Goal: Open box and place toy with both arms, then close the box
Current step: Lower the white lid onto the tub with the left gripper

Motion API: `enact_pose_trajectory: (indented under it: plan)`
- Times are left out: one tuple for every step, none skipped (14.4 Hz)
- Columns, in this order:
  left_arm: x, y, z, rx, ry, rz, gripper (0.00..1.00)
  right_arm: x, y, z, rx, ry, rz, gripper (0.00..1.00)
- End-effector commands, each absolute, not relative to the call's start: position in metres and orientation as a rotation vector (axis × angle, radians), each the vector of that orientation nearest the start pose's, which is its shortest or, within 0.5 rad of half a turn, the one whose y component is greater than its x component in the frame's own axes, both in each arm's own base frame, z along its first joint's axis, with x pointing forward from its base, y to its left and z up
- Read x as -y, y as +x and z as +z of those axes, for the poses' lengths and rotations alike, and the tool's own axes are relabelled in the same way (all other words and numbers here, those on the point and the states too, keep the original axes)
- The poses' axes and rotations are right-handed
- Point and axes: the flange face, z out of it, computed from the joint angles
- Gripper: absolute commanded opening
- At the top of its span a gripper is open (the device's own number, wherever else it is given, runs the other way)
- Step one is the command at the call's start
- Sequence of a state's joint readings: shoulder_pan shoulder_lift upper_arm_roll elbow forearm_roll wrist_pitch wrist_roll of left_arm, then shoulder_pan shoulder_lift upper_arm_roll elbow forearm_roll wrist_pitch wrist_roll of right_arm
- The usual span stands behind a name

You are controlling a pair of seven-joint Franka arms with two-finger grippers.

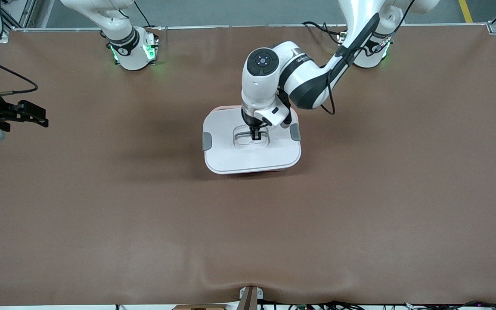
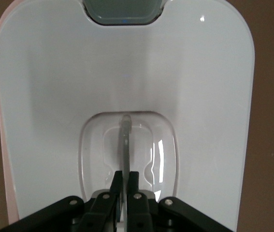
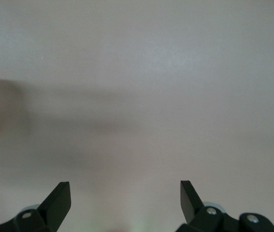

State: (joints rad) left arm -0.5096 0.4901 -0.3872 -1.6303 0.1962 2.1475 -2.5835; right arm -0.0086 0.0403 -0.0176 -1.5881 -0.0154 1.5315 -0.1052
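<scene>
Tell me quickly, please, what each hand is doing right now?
Left hand: shut on the lid handle of the box.
Right hand: open, holding nothing, waiting at the table's edge.

Lid [image 1: 248,157] smooth glossy white plastic with matt grey clips [image 1: 206,141], table [image 1: 144,224] covered in matt brown slightly wrinkled sheet, arms [image 1: 274,77] glossy white and black plastic.

White lid [image 1: 230,129] with grey clips [image 1: 206,141], pale pink base, on a brown table [image 1: 360,206].
</scene>
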Motion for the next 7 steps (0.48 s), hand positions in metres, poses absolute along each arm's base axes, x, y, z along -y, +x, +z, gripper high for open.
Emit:
enact_pose_trajectory:
  plan:
    - [0.512,0.456,0.354,-2.227,2.13,0.016,0.0,0.017,0.538,0.592,-0.051,-3.084,0.138,1.0]
    - [0.512,0.454,0.353,-2.226,2.134,0.018,0.0,0.024,0.538,0.592,-0.085,-3.071,0.141,1.0]
    - [0.512,0.452,0.352,-2.224,2.143,0.022,0.0,0.03,0.538,0.592,-0.103,-3.068,0.138,1.0]
    - [0.513,0.448,0.35,-2.221,2.153,0.023,0.0,0.033,0.538,0.596,-0.136,-3.066,0.134,1.0]
    - [0.513,0.446,0.348,-2.22,2.16,0.023,0.0,0.033,0.538,0.597,-0.147,-3.066,0.136,1.0]
    - [0.514,0.444,0.349,-2.216,2.164,0.025,0.0,0.033,0.537,0.599,-0.136,-3.068,0.127,1.0]
    - [0.518,0.436,0.354,-2.212,2.185,0.036,0.0,0.033,0.538,0.605,-0.121,-3.079,0.108,1.0]
